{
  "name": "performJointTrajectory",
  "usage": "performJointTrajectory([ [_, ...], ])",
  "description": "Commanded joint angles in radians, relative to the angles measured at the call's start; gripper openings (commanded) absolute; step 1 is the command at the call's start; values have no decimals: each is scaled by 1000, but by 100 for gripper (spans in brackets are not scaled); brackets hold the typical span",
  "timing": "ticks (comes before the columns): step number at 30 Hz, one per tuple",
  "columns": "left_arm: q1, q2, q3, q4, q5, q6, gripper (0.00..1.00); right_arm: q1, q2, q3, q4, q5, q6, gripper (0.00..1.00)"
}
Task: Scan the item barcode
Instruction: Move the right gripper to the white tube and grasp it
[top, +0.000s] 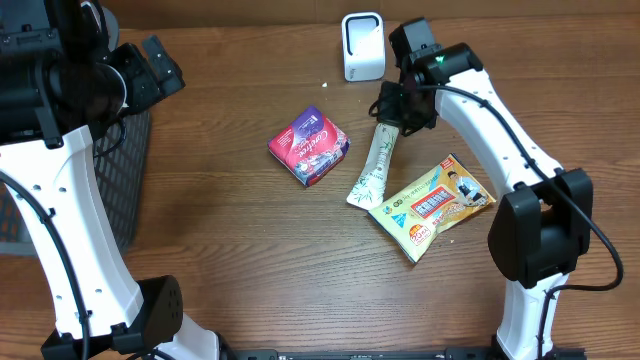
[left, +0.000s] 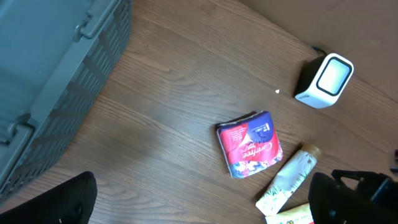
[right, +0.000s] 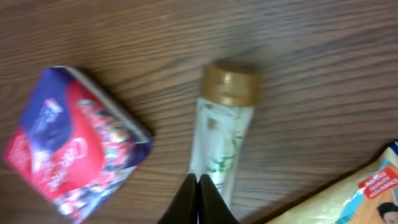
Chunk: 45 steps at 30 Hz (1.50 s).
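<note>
Right wrist view puts the right pincer (right: 198, 179) at the bottom of the frame, its two dark fingers pressed flat together with nothing between them. Directly ahead of the tips lies the tube (right: 214, 143), a pale body with green print, its gold cap (right: 231, 84) pointing away from the fingers. The tips overlap the tube's near left edge in this view, but whether they touch it or hang just above it cannot be told.

From overhead, the right pincer (top: 400, 110) sits over the cap end of the tube (top: 372, 170). The tube's body runs out from beneath it, back toward the arm's base and slightly to the left. At its far end the flat tail meets the corner of a yellow snack packet (top: 432, 205), which lies flat on the table (top: 230, 260), behind the pincer on the base side.

Left of the pincer, just beside the tube's middle but apart from it, rests a red and blue pack (top: 310, 148), turned corner-on. Beyond the pincer, on the side away from the base and a little to the left, the white scanner (top: 363, 46) stands upright, near the pincer but not touching it.

Well apart to the left, the left pincer (top: 163, 68) hangs with its fingers spread wide and holds nothing. It is above the rim of a dark mesh basket (top: 125, 185) at the table's left edge.
</note>
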Motion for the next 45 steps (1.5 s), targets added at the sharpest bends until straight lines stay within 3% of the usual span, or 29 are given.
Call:
performJointTrajectory([
  [1, -1, 0, -3, 1, -5, -3, 100, 7, -6, -69, 45, 34, 7, 4],
  [20, -1, 0, -3, 1, -5, -3, 100, 11, -2, -334, 244, -100, 31, 4],
  [28, -1, 0, -3, 1, -5, -3, 99, 1, -3, -304, 214, -97, 30, 4],
  [36, -1, 0, -3, 1, -5, -3, 100, -15, -3, -42, -51, -101, -35, 4],
  [45, -1, 0, -3, 1, -5, -3, 100, -3, 2, -114, 1, -103, -26, 4],
])
